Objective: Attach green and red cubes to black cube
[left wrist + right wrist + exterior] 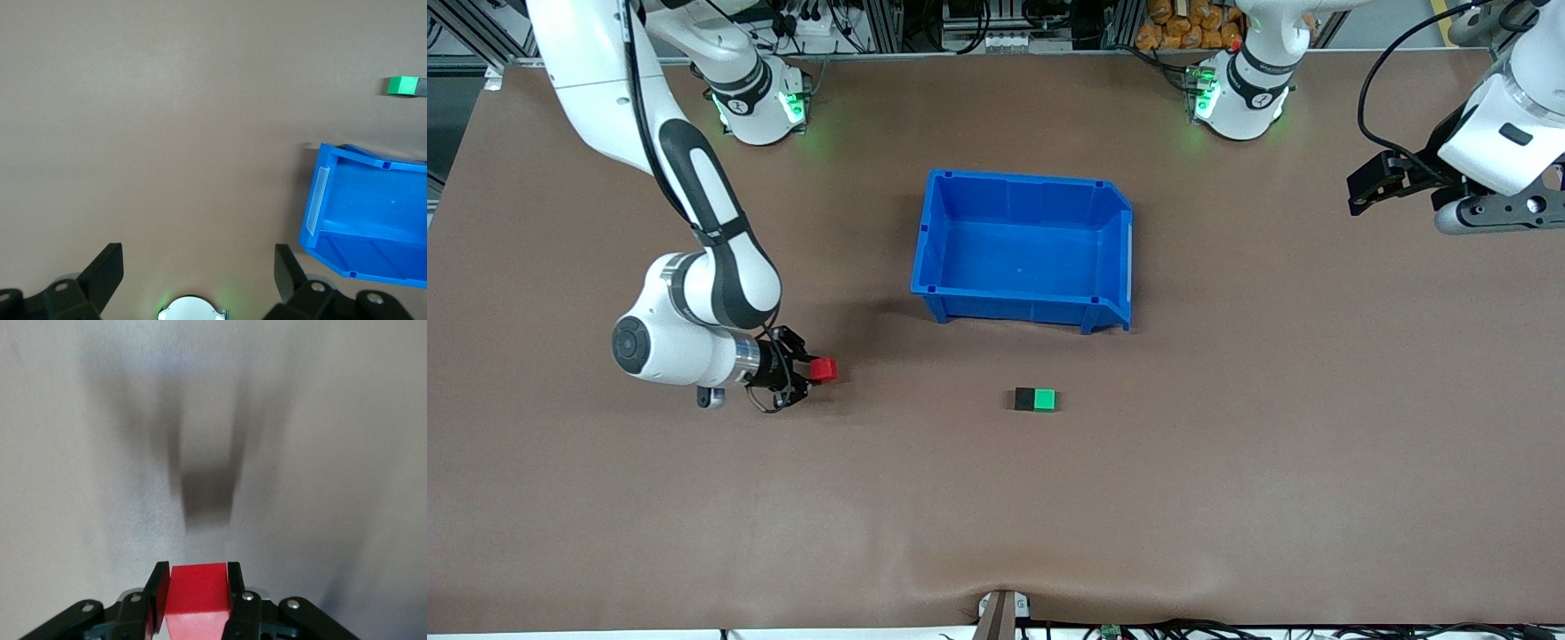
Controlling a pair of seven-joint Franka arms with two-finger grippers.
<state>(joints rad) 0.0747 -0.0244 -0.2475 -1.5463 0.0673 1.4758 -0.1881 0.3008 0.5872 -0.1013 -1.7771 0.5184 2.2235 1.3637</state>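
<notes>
Red cube carried by one arm; green and black cubes already joined on the table.

At nine o'clock over the table, the red cube (823, 369) is clamped in the right gripper (811, 372). At six o'clock from the blue bin (1024, 311), the matte black cube (1024, 399) is touched by the green cube (1045, 400); its bare face must be met next. At three o'clock, the left gripper (198, 273) is held wide, waiting.

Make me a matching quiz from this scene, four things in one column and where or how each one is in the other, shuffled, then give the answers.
Things:
1. red cube
2. green cube
3. blue bin
4. left gripper

States:
A. open, holding nothing, up at the left arm's end of the table
B. touching the black cube on the table
C. clamped in the right gripper
D. farther from the front camera than the joined cubes

Pairs: 1-C, 2-B, 3-D, 4-A
</notes>
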